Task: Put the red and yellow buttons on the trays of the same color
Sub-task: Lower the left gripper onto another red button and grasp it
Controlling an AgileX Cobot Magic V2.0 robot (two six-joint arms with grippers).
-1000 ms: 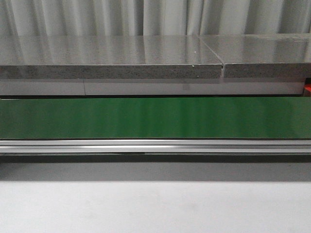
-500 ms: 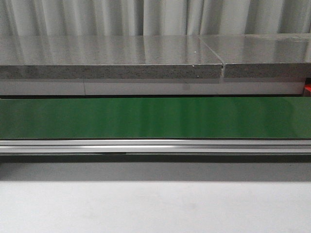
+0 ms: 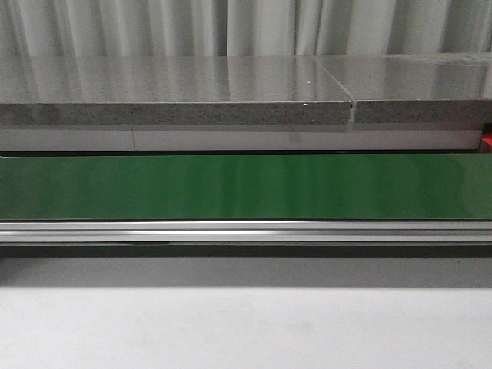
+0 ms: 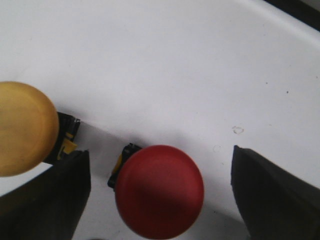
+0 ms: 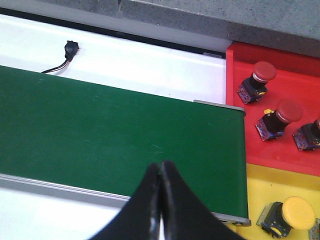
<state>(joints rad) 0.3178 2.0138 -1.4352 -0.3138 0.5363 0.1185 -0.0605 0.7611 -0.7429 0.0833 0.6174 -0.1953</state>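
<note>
In the left wrist view a red button (image 4: 159, 191) with a black and yellow base lies on the white table between the fingers of my open left gripper (image 4: 160, 192), clear of both fingers. A yellow button (image 4: 22, 127) lies just beyond one finger (image 4: 55, 195). My right gripper (image 5: 160, 170) is shut and empty above the green belt (image 5: 115, 135). Past the belt's end sits a red tray (image 5: 240, 130) with three red buttons, one of them (image 5: 260, 77) farthest back. Beside it a yellow tray (image 5: 265, 187) holds a yellow button (image 5: 292, 215). Neither gripper shows in the front view.
The front view has the green conveyor belt (image 3: 246, 186) running across, a metal rail (image 3: 246, 229) along its near side, a grey stone slab (image 3: 177, 96) behind and the white table (image 3: 246, 327) in front. A small black plug with wires (image 5: 71, 50) lies behind the belt.
Nothing has moved in the front view except a dark shadow under the metal rail, which has shortened toward the left.
</note>
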